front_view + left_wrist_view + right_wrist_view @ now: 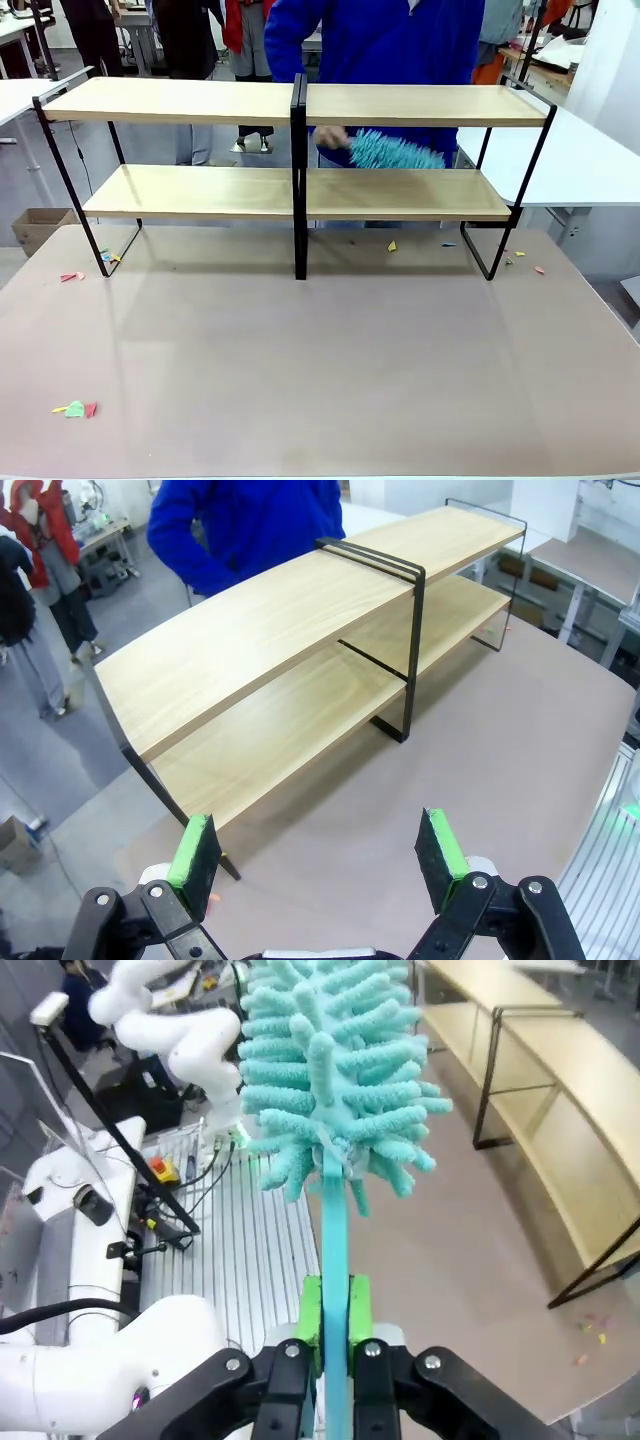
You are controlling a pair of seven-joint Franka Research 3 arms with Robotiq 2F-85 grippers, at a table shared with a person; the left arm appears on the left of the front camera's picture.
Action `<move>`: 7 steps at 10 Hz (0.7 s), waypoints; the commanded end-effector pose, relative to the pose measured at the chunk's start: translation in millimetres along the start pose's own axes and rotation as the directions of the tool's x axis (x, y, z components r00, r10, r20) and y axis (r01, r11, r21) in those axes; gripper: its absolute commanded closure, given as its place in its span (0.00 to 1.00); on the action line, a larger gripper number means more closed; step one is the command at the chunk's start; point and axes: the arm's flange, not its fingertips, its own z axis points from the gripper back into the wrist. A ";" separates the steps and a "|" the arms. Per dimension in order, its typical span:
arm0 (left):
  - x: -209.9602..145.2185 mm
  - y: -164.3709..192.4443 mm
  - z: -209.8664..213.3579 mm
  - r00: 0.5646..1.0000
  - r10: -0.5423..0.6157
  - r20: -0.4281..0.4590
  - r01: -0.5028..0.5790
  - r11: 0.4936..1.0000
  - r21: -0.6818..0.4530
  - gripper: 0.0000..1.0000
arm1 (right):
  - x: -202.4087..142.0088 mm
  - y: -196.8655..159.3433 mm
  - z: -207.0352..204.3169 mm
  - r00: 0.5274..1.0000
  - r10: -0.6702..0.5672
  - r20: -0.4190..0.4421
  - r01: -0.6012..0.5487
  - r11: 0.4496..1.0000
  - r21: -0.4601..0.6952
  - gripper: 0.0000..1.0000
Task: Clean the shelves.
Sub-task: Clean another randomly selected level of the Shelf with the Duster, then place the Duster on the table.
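shelves (200, 192) stand across far half of worktop (320, 360), two light-wood boards in black frame, centre post in middle; person in blue behind them, hand (330, 139) holding teal duster (395, 152) over right part of lower board; paper scraps (76, 409) on worktop near left edge; left end effector (320, 865) spread, holding nothing, above worktop near shelves' end; right end effector (335, 1345) pressed together, pinching handle of second teal duster (335, 1070), head upright, shelves off to its right.
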 end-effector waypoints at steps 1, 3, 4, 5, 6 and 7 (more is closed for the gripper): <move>-1.2 0.7 -1.2 1.000 0.003 0.001 -0.003 1.000 -0.003 0.00 | 8.8 1.4 -0.5 1.000 0.019 -0.010 -0.019 1.000 0.010 0.88; -1.2 0.7 -1.2 1.000 0.003 0.001 -0.003 1.000 -0.003 0.00 | 8.8 1.4 -0.5 1.000 0.019 -0.010 -0.019 1.000 0.010 0.88; -1.2 0.7 -1.2 1.000 0.003 0.001 -0.003 1.000 -0.003 0.00 | 8.8 1.4 -0.5 1.000 0.019 -0.010 -0.019 1.000 0.010 0.88; -1.2 0.7 -1.2 1.000 0.003 0.001 -0.003 1.000 -0.003 0.00 | 8.8 1.4 -0.5 1.000 0.019 -0.010 -0.019 1.000 0.010 0.88; -1.2 0.7 -1.2 1.000 0.003 0.001 -0.003 1.000 -0.003 0.00 | 8.8 1.4 -0.5 1.000 0.019 -0.010 -0.019 1.000 0.010 0.88; -1.2 0.7 -1.2 1.000 0.003 0.001 -0.003 1.000 -0.003 0.00 | 8.8 1.4 -0.5 1.000 0.019 -0.010 -0.019 1.000 0.010 0.88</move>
